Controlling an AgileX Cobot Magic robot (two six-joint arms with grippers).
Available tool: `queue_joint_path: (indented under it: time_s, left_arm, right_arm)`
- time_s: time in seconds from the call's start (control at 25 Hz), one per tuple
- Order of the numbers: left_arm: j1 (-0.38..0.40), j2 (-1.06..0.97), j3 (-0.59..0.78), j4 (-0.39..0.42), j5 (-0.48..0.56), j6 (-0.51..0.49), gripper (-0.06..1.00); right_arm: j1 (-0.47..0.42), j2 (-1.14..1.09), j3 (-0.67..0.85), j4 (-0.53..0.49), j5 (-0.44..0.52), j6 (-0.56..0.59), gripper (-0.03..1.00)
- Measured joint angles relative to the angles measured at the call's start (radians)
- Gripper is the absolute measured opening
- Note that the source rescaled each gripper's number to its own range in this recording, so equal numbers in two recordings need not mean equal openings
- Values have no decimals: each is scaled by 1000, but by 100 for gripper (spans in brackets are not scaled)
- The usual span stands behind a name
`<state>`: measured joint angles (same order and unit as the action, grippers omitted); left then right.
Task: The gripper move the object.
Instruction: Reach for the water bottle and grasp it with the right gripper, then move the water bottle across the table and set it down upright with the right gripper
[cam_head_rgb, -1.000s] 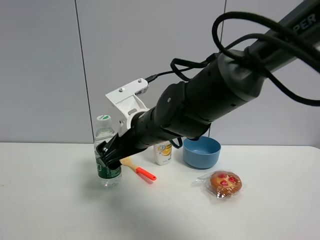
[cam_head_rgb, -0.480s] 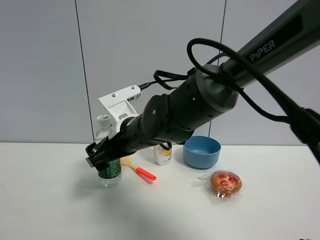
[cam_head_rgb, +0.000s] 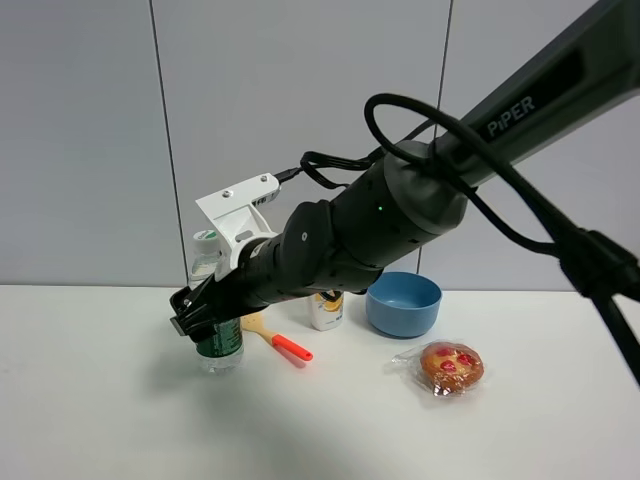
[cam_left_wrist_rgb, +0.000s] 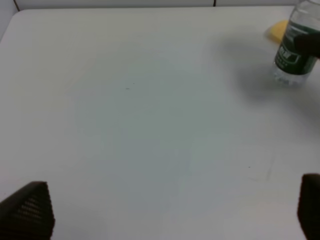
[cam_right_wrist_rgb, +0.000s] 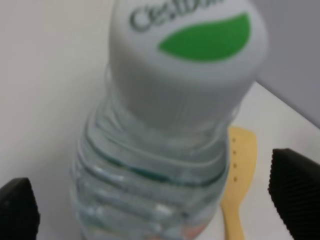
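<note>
The object, a clear water bottle (cam_head_rgb: 218, 345) with a dark green label and a white cap, stands upright on the white table (cam_head_rgb: 120, 400) at the left. My right gripper (cam_head_rgb: 200, 316), a black claw on a white housing, is open and straddles the bottle's middle. In the right wrist view the bottle (cam_right_wrist_rgb: 175, 120) fills the gap between the black fingertips (cam_right_wrist_rgb: 295, 185), with room on both sides. My left gripper (cam_left_wrist_rgb: 170, 210) is open over bare table, far from the bottle (cam_left_wrist_rgb: 294, 50).
A yellow spatula with a red handle (cam_head_rgb: 280, 341) lies just right of the bottle. Behind it stand a small white bottle (cam_head_rgb: 326, 306) and a blue bowl (cam_head_rgb: 403, 303). A wrapped pastry (cam_head_rgb: 452, 366) lies at the right.
My right arm has swung left, carrying the open gripper further around the bottle. The bottle stands where it was.
</note>
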<state>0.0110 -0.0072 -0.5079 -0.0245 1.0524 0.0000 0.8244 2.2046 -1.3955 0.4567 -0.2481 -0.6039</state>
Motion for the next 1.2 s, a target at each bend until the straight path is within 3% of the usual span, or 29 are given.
queue_joint_path:
  time_s: [0.4,0.48,0.6,0.72,0.8,1.04,1.2]
  left_arm:
    - [0,0,0,0,0,0,100]
    - [0,0,0,0,0,0,100]
    - [0,0,0,0,0,0,100]
    - [0,0,0,0,0,0,100]
    - [0,0,0,0,0,0,100]
    - [0,0,0,0,0,0,100]
    - [0,0,0,0,0,0,100]
  right_arm:
    - [7,47,-59,-42,1,19,89]
    - [7,47,-59,-42,1,19,81]
    - [7,49,-59,-43,1,19,55]
    - [7,53,-61,-43,-1,19,18]
    - [7,54,-61,-43,-2,19,0]
    - [7,47,-61,-43,5,19,0]
    - [7,-12,-61,-42,117,18,0]
